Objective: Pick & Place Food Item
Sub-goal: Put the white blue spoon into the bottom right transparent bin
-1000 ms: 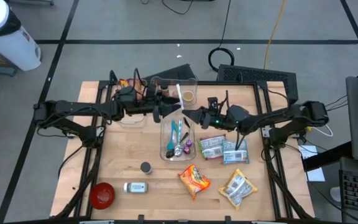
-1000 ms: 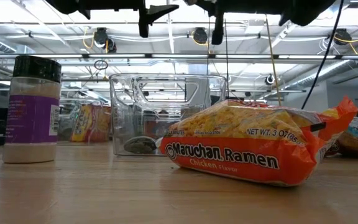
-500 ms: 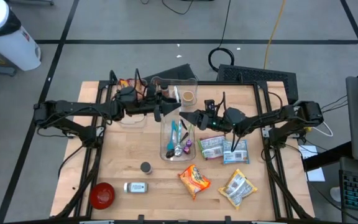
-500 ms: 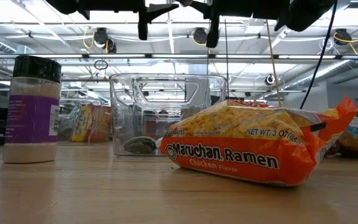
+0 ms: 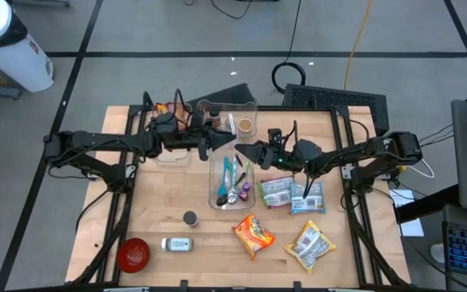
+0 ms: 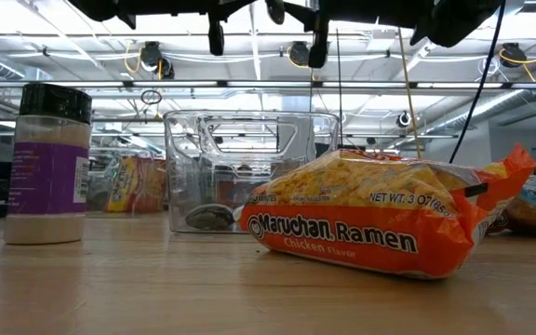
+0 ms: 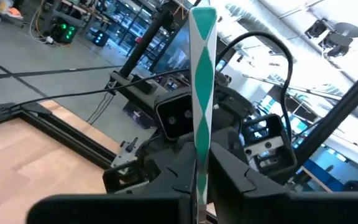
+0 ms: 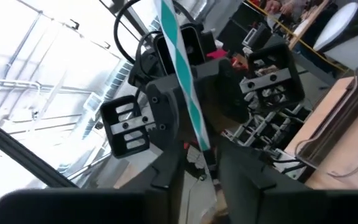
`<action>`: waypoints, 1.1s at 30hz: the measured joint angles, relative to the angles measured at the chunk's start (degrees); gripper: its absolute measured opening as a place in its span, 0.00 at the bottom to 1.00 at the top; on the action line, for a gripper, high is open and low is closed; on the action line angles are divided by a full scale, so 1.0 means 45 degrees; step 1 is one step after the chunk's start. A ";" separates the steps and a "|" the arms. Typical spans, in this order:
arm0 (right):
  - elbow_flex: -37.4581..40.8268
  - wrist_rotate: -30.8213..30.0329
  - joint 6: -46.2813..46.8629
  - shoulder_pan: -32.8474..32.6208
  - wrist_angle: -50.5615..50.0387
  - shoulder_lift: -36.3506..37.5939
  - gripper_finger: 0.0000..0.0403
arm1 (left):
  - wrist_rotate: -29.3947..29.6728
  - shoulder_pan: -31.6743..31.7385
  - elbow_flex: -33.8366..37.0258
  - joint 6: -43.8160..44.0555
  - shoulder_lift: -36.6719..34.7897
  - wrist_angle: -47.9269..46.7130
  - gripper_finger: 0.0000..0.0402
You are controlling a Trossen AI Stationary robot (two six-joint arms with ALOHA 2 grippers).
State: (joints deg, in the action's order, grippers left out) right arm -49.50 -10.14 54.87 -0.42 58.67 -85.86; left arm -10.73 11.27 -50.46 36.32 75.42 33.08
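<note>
The left gripper [image 7: 198, 186] is clamped on a green-and-white striped stick [image 7: 202, 74], which stands upright from its tips. The right gripper [image 8: 201, 163] faces it, nose to nose, with the same stick between its tips; whether it grips or has let go, I cannot tell. Both hang above the clear bin [image 5: 217, 199] on the surface [image 5: 160, 203]. The stick appears mid-handover, its placing not yet done. A second ago the left gripper stood apart; now it is together.
</note>
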 joint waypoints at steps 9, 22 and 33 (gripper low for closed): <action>0.0000 0.1284 -0.0280 0.0326 0.0333 0.0005 0.45 | -0.0105 -0.0010 -0.0636 -0.0575 0.0000 -0.1449 0.05; -0.0010 0.2156 -0.1289 0.1439 0.0175 0.0980 0.57 | 0.0482 -0.0172 -0.4448 -0.2096 0.0010 -0.7395 0.04; -0.0005 0.5301 -0.3614 0.2956 -0.5551 0.5067 0.55 | 0.3201 -0.0658 -0.6626 -0.0673 0.0247 -1.0611 0.04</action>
State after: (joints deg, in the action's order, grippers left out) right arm -49.52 13.72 38.60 12.88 33.70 -63.06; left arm 3.67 8.31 -80.27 33.29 76.53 -14.67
